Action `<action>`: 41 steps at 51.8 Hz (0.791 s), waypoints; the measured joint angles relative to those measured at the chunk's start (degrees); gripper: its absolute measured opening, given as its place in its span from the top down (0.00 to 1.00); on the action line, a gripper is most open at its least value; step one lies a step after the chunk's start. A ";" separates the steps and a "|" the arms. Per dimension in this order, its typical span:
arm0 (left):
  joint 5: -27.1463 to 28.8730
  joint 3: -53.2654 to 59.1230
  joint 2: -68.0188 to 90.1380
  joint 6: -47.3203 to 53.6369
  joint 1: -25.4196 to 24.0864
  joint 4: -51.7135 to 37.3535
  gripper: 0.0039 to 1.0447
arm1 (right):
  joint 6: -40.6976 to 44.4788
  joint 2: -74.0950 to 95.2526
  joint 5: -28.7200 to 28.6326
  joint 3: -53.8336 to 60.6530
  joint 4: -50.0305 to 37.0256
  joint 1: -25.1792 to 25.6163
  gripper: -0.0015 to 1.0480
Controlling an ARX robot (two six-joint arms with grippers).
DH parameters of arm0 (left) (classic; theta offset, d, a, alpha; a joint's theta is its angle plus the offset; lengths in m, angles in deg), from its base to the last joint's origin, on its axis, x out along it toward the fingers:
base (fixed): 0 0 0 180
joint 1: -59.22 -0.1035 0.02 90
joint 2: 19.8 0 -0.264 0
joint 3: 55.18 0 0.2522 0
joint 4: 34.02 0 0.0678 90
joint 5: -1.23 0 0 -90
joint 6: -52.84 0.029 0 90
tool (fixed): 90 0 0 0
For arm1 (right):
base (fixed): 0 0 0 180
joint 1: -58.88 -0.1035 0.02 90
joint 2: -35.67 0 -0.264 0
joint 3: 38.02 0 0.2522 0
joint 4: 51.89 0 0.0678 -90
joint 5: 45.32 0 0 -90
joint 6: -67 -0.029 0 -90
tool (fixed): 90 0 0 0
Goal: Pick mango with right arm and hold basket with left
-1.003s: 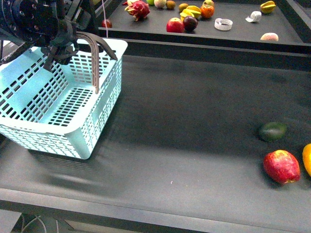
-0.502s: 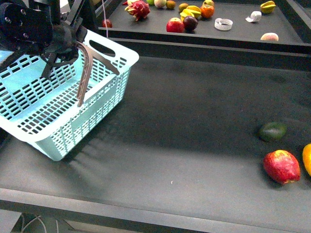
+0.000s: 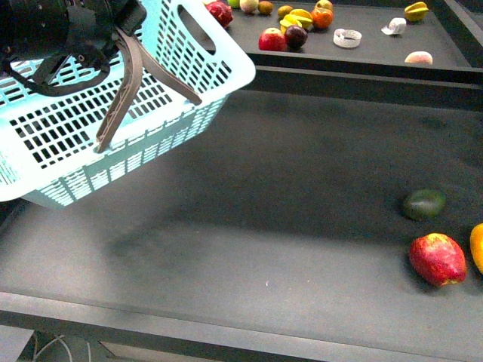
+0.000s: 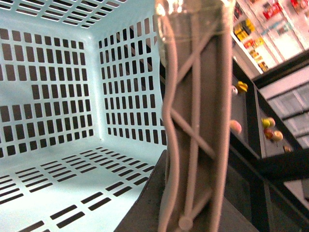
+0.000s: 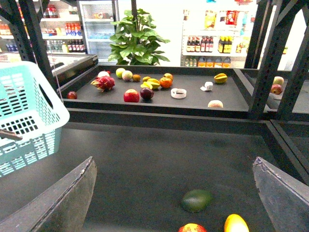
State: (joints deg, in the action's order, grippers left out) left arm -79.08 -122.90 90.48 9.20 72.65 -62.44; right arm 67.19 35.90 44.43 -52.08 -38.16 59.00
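Observation:
The turquoise basket point(image 3: 162, 113) hangs tilted above the left of the dark table, clear of its surface. My left gripper point(image 3: 119, 35) is shut on its turquoise rim, and the basket's slotted inside point(image 4: 58, 96) fills the left wrist view. The yellow-orange mango point(image 3: 478, 247) lies at the table's far right edge, half cut off in the front view. In the right wrist view my right gripper point(image 5: 178, 205) stands open and empty above the table, with the mango point(image 5: 236, 224) low between its fingers point(image 5: 72, 198) and the basket point(image 5: 24, 116) off to one side.
A red fruit mottled with yellow point(image 3: 438, 259) lies next to the mango, and a dark green oval fruit point(image 3: 423, 204) sits just behind it. A raised back shelf point(image 3: 362, 56) carries several other fruits. Dark frame posts point(image 5: 270, 58) stand at the shelf's right.
The left arm has lifted the basket off the table, up and to the right, and tipped it. The fruits on the right have not moved.

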 joint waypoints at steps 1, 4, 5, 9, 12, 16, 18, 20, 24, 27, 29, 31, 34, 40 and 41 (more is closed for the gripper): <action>-0.07 1.14 -0.76 1.27 0.66 -0.48 0.95 | 0.00 0.00 0.00 0.00 0.00 0.02 0.08; 0.17 4.46 -3.13 5.07 2.82 -1.49 0.95 | 0.00 0.00 0.00 0.00 0.00 0.02 0.08; 0.09 5.64 -3.82 6.08 3.58 -2.12 0.95 | 0.00 0.00 0.00 0.00 0.00 0.02 0.08; 0.17 9.07 -6.25 10.32 6.29 -3.41 0.95 | 0.00 0.00 0.00 0.00 0.00 0.02 0.08; 0.13 11.21 -8.17 12.61 8.15 -4.37 0.95 | 0.00 0.00 0.00 0.00 0.00 0.00 0.08; 0.33 13.53 -10.67 15.26 10.62 -5.09 0.95 | 0.00 0.00 0.00 0.00 0.00 0.02 0.08; 0.15 14.40 -11.63 16.39 11.67 -5.60 0.95 | 0.00 0.00 0.00 0.00 0.00 0.02 0.08; 0.24 15.41 -12.72 18.10 13.22 -5.99 0.95 | 0.00 0.00 0.00 0.00 0.00 0.02 0.08; 0.50 16.92 -13.90 20.44 15.87 -6.54 0.95 | 0.00 0.00 0.00 0.00 0.00 0.02 0.08; 0.83 17.86 -14.05 22.32 17.64 -6.97 0.95 | 0.00 0.00 0.00 0.00 0.00 0.02 0.08; 0.90 18.38 -14.05 23.06 18.62 -7.17 0.95 | 0.00 0.00 0.00 0.00 0.00 0.02 0.08; 0.94 18.91 -14.03 23.98 19.61 -7.43 0.95 | 0.00 0.00 0.00 0.00 0.00 0.00 0.08; 0.92 19.56 -13.77 25.40 20.96 -8.07 0.95 | 0.00 0.00 0.00 0.00 0.00 0.00 0.08; 0.48 19.85 -12.63 27.39 22.29 -9.64 0.95 | 0.00 0.00 0.00 0.00 0.00 0.00 0.08; 0.37 19.85 -12.46 27.41 22.38 -10.08 0.95 | 0.02 0.00 0.02 0.00 0.00 0.00 0.08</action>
State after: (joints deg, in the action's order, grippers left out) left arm -78.70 -103.05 78.02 36.61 95.03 -72.51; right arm 67.21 35.90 44.45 -52.08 -38.16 59.00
